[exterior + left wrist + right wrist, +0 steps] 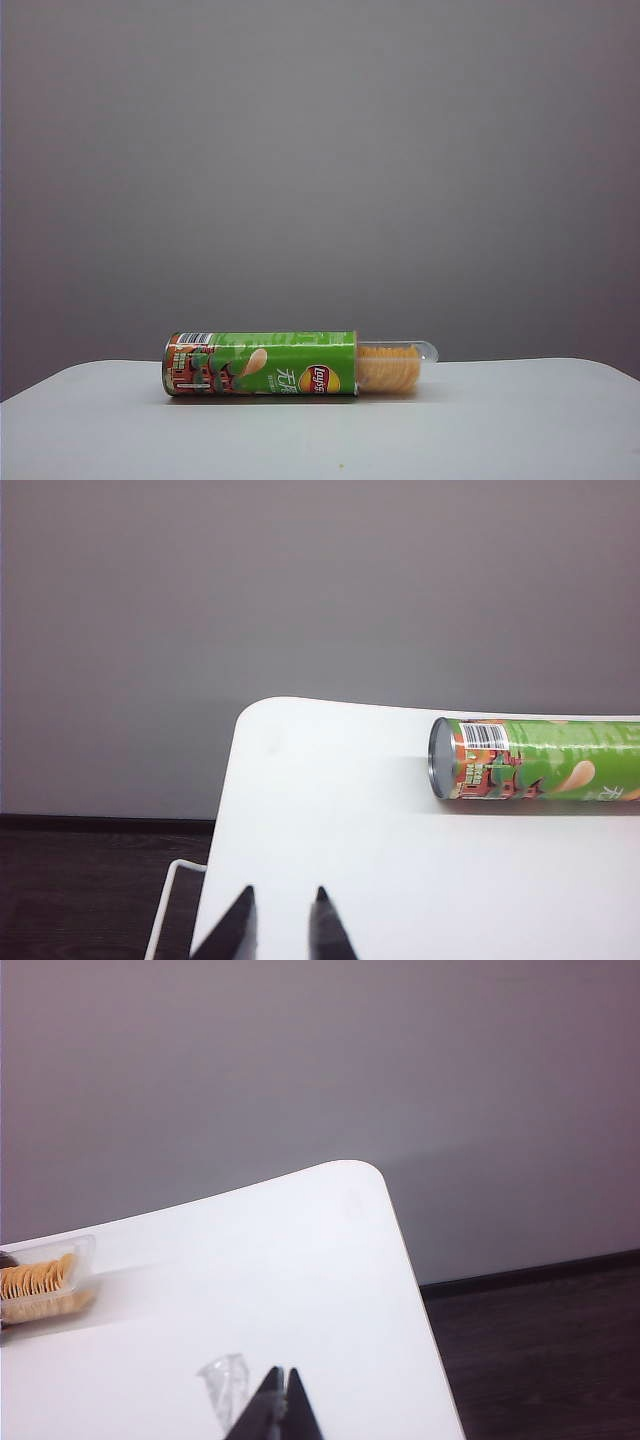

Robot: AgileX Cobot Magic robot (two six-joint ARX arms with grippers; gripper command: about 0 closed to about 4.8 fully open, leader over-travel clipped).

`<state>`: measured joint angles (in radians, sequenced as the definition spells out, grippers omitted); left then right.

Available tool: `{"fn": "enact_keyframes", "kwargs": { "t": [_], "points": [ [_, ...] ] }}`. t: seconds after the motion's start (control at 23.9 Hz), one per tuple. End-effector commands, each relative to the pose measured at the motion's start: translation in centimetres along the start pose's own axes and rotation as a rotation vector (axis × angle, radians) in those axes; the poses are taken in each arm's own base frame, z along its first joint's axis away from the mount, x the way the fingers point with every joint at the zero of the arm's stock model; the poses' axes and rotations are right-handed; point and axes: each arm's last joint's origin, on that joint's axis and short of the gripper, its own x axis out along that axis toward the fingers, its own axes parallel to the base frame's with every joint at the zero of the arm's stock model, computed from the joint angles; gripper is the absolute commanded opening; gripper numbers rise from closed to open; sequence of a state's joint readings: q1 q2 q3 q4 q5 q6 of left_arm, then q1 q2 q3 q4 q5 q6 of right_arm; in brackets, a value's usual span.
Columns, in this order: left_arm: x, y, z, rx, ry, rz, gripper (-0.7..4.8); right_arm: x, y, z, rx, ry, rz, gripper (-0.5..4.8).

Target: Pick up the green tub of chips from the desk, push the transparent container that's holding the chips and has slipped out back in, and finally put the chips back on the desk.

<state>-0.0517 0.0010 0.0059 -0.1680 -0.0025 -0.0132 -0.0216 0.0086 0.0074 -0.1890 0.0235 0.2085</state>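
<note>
The green tub of chips (260,365) lies on its side on the white desk (500,420), its red-orange end to the left. The transparent container (397,364) sticks out of its right end, showing the stacked chips (388,370). Neither gripper shows in the exterior view. In the left wrist view my left gripper (284,895) hovers open near the desk's corner, well short of the tub (540,760), nothing between its fingers. In the right wrist view my right gripper (281,1372) is shut over the desk (300,1260), apart from the container (45,1280) and its chips (35,1280).
A grey wall stands behind the desk. Dark floor (540,1360) lies beyond the desk's rounded corners on both sides. A thin white rail (175,900) runs beside the desk's left edge. A small clear scrap (225,1390) shows right beside my right gripper's fingers.
</note>
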Motion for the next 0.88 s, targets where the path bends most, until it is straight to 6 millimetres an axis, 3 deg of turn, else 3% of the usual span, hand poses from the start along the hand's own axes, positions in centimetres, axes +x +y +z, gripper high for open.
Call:
{"fn": "enact_keyframes", "kwargs": {
  "t": [0.04, 0.21, 0.42, 0.54, 0.67, 0.88],
  "points": [
    [0.0, 0.0, 0.2, 0.001, -0.021, 0.003, 0.7, 0.1, 0.0, -0.1, -0.003, 0.0, -0.001, -0.06],
    [0.0, 0.0, 0.2, 0.001, -0.021, 0.003, 0.71, 0.1, 0.0, -0.2, -0.003, 0.001, -0.001, -0.06],
    [-0.2, -0.1, 1.1, -0.193, -0.079, -0.042, 0.71, 0.1, 0.0, -0.1, 0.03, -0.009, 0.002, -0.06],
    [-1.2, -0.4, 3.9, -0.196, -0.187, -0.131, 0.71, 0.1, 0.1, 0.4, 0.119, -0.055, 0.015, -0.06],
    [-2.6, -0.2, 8.1, -0.168, -0.277, -0.05, 0.71, -0.1, 0.2, 1.1, 0.135, -0.091, 0.025, -0.06],
    [-1.5, -0.2, 11.7, 0.043, -0.217, -0.023, 0.72, -0.7, 0.6, 3.0, 0.138, -0.119, 0.027, -0.06]
  ]
}}
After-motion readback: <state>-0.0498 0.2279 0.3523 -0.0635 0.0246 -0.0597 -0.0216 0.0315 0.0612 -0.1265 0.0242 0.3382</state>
